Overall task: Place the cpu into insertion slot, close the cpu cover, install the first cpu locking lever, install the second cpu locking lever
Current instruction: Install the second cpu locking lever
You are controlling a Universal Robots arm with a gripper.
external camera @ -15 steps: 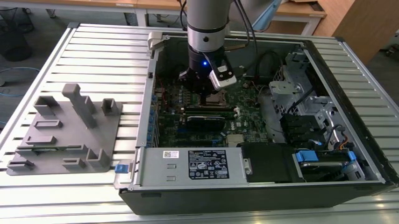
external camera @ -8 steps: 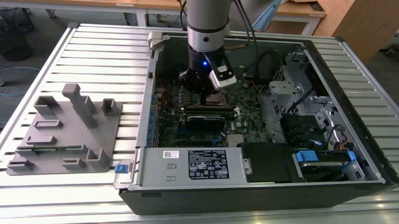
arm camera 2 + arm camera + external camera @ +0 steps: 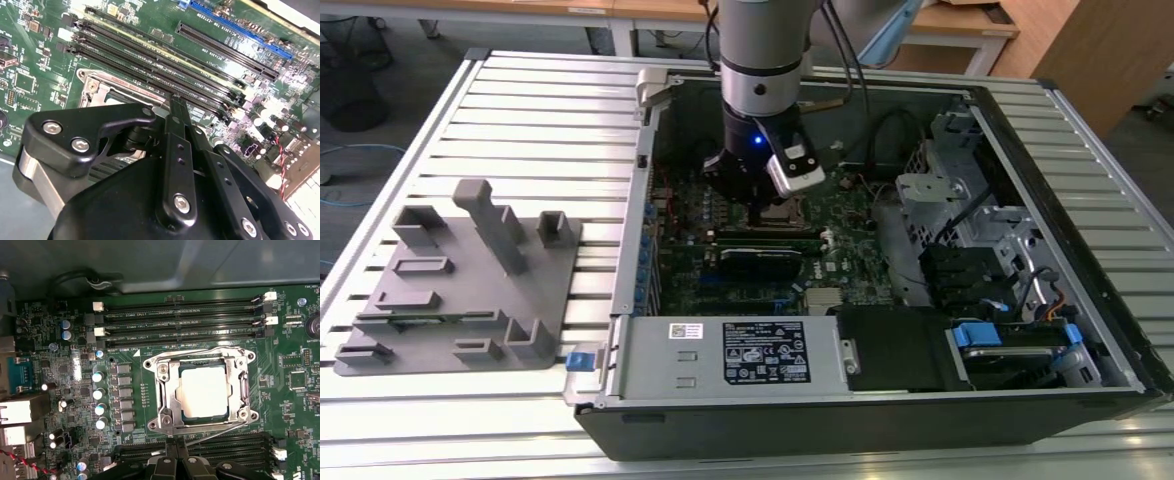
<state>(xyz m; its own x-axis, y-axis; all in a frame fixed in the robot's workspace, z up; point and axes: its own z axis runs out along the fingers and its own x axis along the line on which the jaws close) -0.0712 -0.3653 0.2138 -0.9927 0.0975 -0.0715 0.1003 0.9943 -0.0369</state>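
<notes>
**Cpu seated, cover down, hand low over the socket**

The arm reaches down into the open computer case (image 3: 881, 250), which lies on the slatted counter (image 3: 520, 120). The hand (image 3: 761, 205) hangs low over the green motherboard (image 3: 60, 365), near the middle of the case's board area in the exterior view.

In the first wrist view the cpu (image 3: 204, 391) lies flat inside the insertion slot (image 3: 186, 412), its pale metal top showing through the square cut-out of the cpu cover (image 3: 167, 395). The cover lies down flat around the chip, framing it on all sides. Thin wire levers (image 3: 200, 351) run along the socket's edges, close to the frame; whether they are hooked cannot be told. Long black memory slots (image 3: 180, 320) run along the board on both sides of the socket.

The hand's black fingers (image 3: 176, 107) are pressed together into a narrow tip, holding nothing, and that tip sits just at the socket's metal edge, beside the nearest memory slot.

A grey fixture plate (image 3: 467, 290) rests on the counter, well apart from the case, toward the exterior view's left.
</notes>
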